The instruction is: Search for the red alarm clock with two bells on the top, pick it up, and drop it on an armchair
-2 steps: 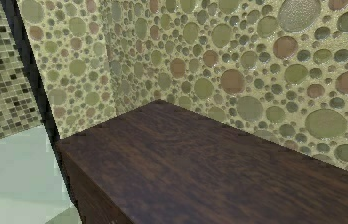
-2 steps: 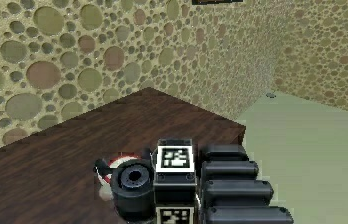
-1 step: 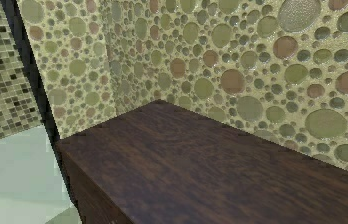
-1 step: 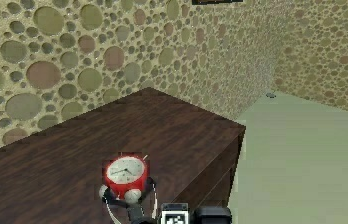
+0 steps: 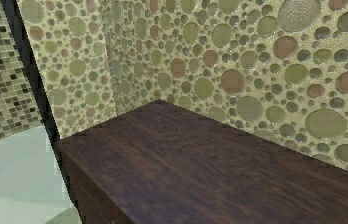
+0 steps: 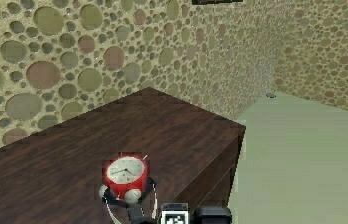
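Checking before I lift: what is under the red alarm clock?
The dark brown wooden tabletop lies under the round red alarm clock; the jaws cover its lower edge, so contact cannot be seen.

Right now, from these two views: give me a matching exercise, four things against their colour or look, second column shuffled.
Things:
1. alarm clock
2. tabletop
3. wall
4. floor

Looks:
A. pale and plain
B. red rim, white face
C. dark brown wood
D. round pebble pattern

Pairs: 1-B, 2-C, 3-D, 4-A
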